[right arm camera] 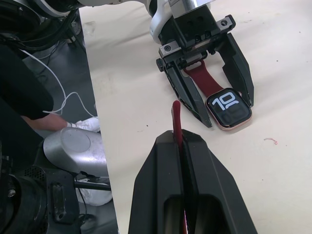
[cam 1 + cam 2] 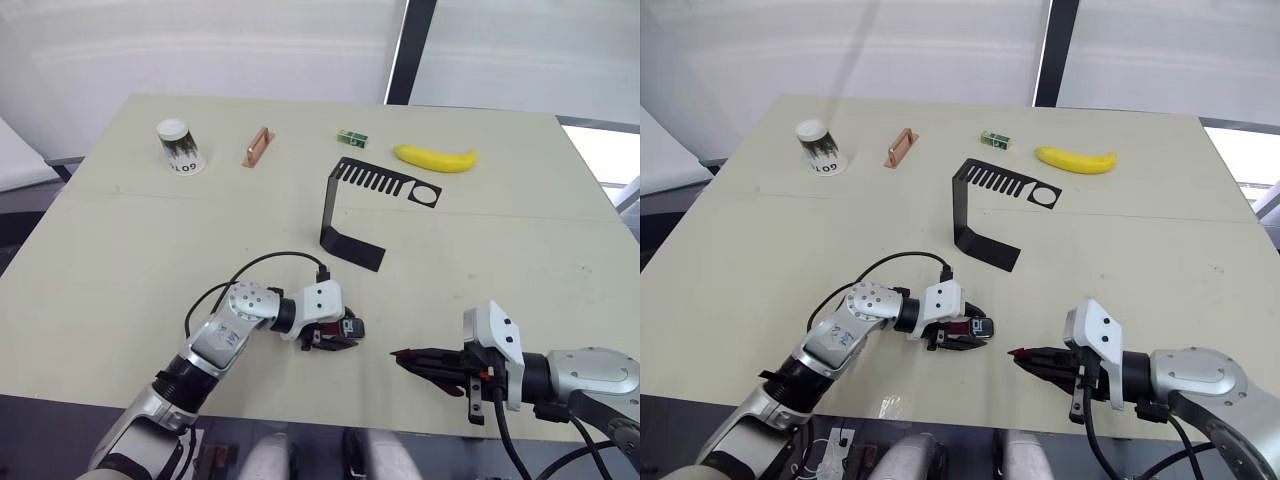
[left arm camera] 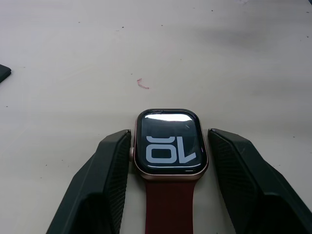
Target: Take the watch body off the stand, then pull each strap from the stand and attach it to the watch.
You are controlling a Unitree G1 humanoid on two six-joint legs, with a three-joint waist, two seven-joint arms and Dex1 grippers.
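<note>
The watch body, screen lit, lies flat on the table with one dark-red strap joined to it. My left gripper holds it, one black finger against each side of the case. Seen from the head, that gripper is near the table's front edge. The second strap sticks out from my right gripper, which is shut on it a short way to the right of the watch, strap tip pointing at it. The black stand sits bare at mid-table.
Along the far side lie a paper cup, a copper-coloured bar, a small green box and a banana. Off the table's front edge are cables and a white shoe.
</note>
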